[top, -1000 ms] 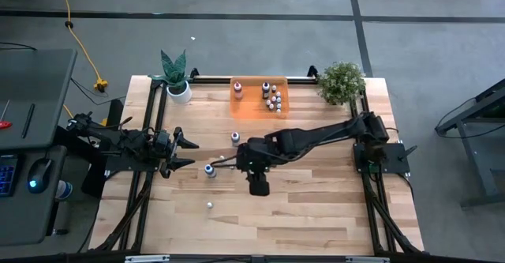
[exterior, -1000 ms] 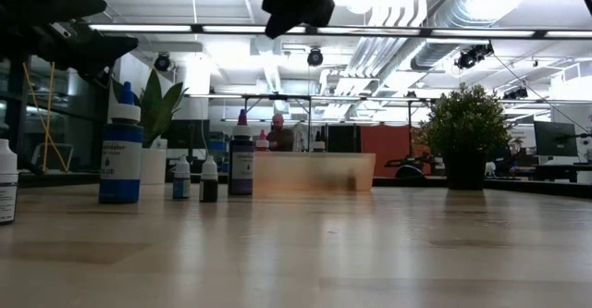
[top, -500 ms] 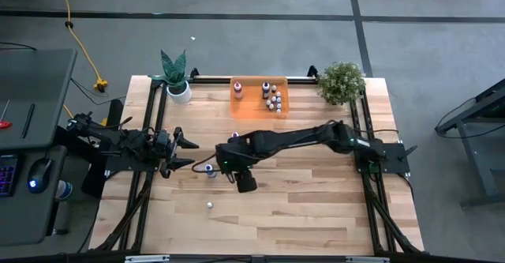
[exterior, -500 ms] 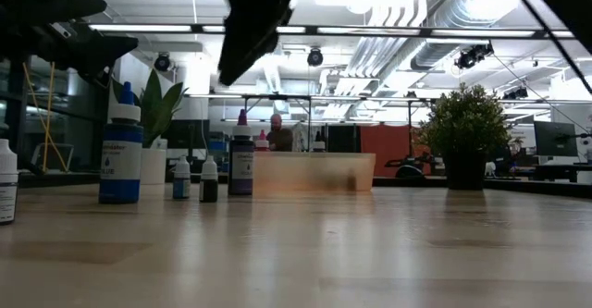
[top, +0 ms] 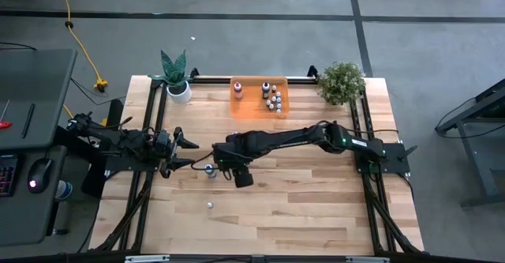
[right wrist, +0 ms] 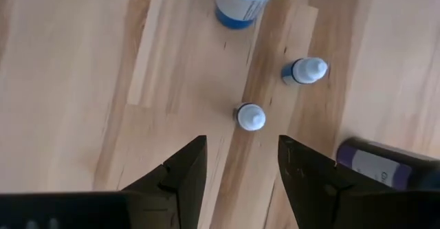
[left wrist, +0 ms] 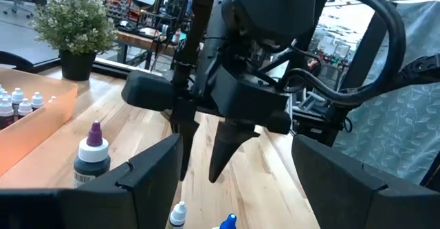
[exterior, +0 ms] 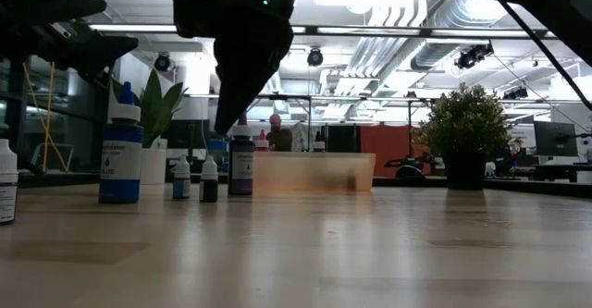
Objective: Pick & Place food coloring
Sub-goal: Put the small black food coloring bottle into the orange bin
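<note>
Wooden bench (top: 316, 208), seen from above, with two dark arms.

Right hand (right wrist: 236, 161): reaches across to the bench's middle-left, pointing down over a small cluster of bottles, fingers spread, holding nothing. In the right wrist view its two dark fingers (right wrist: 175, 174) frame a small white-capped bottle (right wrist: 250, 116) standing on the wood directly beneath, not touching it. In the low view the same hand (exterior: 242, 49) hangs above the bottles, clear of the bench.

Left hand (top: 186, 153): waits at the bench's left edge, fingers spread, empty.

Food coloring, loose items:
- tall blue bottle (exterior: 120, 156), blue-tipped cap, upright;
- second small bottle (right wrist: 304, 70) with a dark blue body, just beside the white-capped one;
- dark purple-capped bottle (left wrist: 91, 156), upright, near the orange tray;
- one tiny pale bottle (top: 209, 204) standing alone, nearer the front edge, well apart from the rest.

Food coloring, stored items: several small bottles (top: 271, 99) standing in the orange tray (top: 239, 97) at the bench's far edge.

Other fittings: spiky potted plant (top: 175, 75) at the far left corner; bushy potted plant (top: 342, 82) at the far right corner.
</note>
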Controlling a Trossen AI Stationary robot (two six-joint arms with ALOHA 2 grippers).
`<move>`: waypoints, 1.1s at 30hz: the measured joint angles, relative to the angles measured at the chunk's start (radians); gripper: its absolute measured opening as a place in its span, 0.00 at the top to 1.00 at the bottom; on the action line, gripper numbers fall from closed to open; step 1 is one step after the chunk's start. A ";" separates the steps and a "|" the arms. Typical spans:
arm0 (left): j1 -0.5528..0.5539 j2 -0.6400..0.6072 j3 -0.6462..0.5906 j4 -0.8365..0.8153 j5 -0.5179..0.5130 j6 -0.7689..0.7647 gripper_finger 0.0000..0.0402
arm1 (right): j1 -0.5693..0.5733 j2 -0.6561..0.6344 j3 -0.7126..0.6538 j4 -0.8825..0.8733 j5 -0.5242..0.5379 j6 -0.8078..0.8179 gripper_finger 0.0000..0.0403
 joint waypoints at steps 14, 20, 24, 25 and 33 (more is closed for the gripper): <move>0.000 0.000 0.000 0.000 0.000 0.000 0.32 | -0.017 -0.001 -0.129 0.178 -0.003 0.013 0.58; 0.000 0.000 0.000 0.000 0.000 0.000 0.32 | -0.022 -0.001 -0.168 0.224 -0.017 0.035 0.58; 0.000 0.000 0.000 0.000 0.000 0.000 0.32 | -0.023 -0.001 -0.190 0.248 -0.022 0.037 0.58; 0.000 0.000 0.000 0.000 0.000 0.000 0.32 | -0.023 -0.001 -0.192 0.256 -0.023 0.045 0.58; 0.000 0.000 0.000 0.000 0.000 0.000 0.32 | -0.023 -0.001 -0.193 0.259 -0.024 0.073 0.62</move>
